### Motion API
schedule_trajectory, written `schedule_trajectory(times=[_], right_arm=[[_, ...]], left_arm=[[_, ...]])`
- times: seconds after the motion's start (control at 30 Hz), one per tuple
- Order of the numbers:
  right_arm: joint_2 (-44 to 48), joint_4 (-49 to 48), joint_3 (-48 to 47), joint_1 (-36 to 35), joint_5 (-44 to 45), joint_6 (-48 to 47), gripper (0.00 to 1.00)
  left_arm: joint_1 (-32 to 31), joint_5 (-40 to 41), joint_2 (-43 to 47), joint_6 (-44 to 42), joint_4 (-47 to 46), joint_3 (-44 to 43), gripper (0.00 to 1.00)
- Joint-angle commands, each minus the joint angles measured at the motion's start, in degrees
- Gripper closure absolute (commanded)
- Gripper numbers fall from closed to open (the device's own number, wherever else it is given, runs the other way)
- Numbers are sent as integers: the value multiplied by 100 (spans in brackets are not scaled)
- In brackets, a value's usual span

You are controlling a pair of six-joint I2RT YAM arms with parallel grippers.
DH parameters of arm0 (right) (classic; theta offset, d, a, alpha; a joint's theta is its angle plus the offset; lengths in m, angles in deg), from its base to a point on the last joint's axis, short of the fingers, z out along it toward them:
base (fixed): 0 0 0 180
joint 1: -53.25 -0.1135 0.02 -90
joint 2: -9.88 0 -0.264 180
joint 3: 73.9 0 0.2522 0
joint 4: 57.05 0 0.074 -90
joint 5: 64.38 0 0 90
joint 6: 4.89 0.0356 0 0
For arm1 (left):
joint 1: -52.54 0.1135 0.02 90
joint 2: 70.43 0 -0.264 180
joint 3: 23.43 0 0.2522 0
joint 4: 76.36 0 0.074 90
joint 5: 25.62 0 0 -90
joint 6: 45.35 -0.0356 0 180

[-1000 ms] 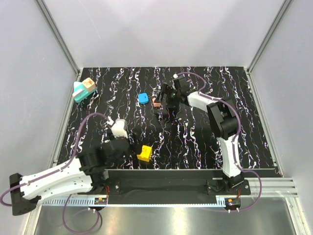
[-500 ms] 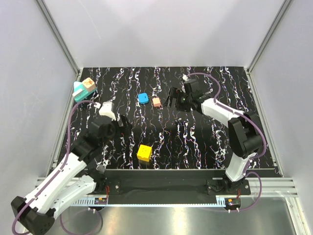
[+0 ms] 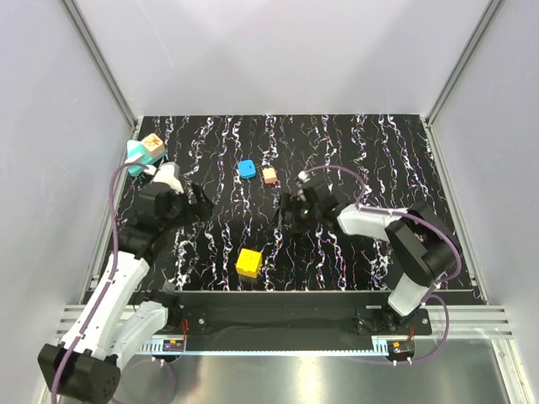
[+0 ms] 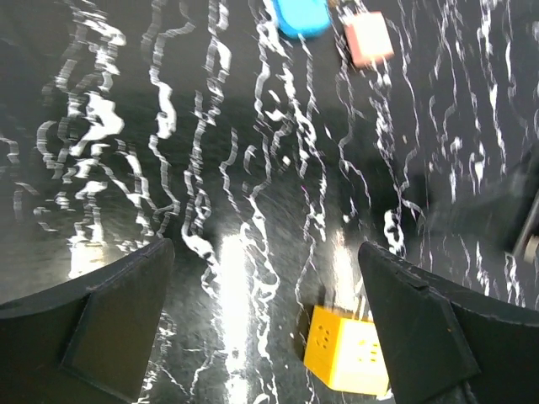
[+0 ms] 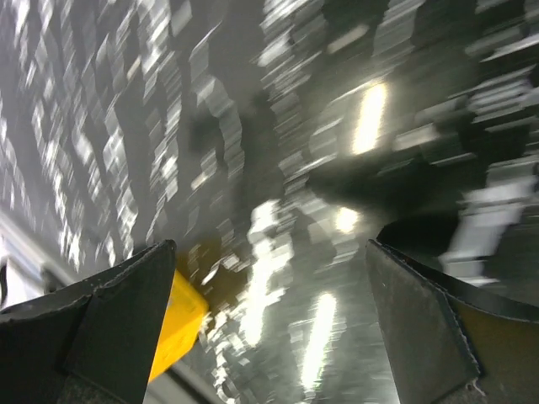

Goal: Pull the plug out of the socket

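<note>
We see the left gripper [image 3: 195, 200] released, its two dark fingers [image 4: 118, 320] spread wide with nothing between them but the table [image 3: 362, 160], black with white streaks. The plug [image 3: 152, 145], a tan block with a reddish mark on top, sits on the teal socket [image 3: 135, 160] behind this gripper, back past its wrist toward the far left corner. It is near the arm but clear of the fingers, and neither plug nor socket shows in the left wrist view. Well ahead of the left fingertips lie the blue block [image 3: 247, 169] and, near it, the salmon block [image 3: 269, 175], the two not touching. The yellow cube [image 3: 248, 263] lies closer in, off to the side of one finger, which hides part of it in the wrist view. The right gripper [image 3: 290, 217] is likewise released, jaws wide and empty, over the middle of the table with its tips turned toward the left arm's side. Its own view is badly blurred; there we make out only its fingers [image 5: 109, 328] and a corner of the yellow cube showing past one of them. From this gripper the plug and socket are well apart, away across the table beyond the left arm. The blue and salmon blocks lie nearer to it, on its far side.
</note>
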Motion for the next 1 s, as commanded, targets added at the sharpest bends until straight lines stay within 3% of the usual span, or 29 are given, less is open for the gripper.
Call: schedule_trajectory(times=[0.0,0.13,0.2,0.33,0.57,0.67,0.7,0.83,0.87,0.97], right_arm=[[473,-540,433,-657,-172,164,0],[1176,-839,1076,-817,-172,243,0],[1632,-726,1252,-817,247,8,0],[1959,-523,1271,-826,522,-416,0],[1977,-987,1815,-817,136,-504,0],[1820,-1155,1974,-826,66,-618,0],[1741,-1182,1991,-826,48,-627,0],[1574,-1305,1921,-817,-224,-750,0],[1512,-1427,1904,-817,-355,-776,0],[1214,-1472,1807,-817,-558,-838,0]], left_arm=[[615,-659,78,-186,-147,-309,3],[1923,-1520,-684,-204,12,-792,3],[2381,-2089,-976,-108,-110,-915,4],[3347,-2418,-1609,147,-383,-1179,5],[4281,-2033,-1777,841,-1709,-530,9],[4720,-1996,-1987,1403,-2657,-82,9],[4912,-2135,-2066,1778,-3452,189,9],[5178,-2882,-3039,2388,-5128,377,37],[5187,-2945,-3217,2363,-5182,298,40],[5187,-2648,-3771,2161,-4981,8,35]])
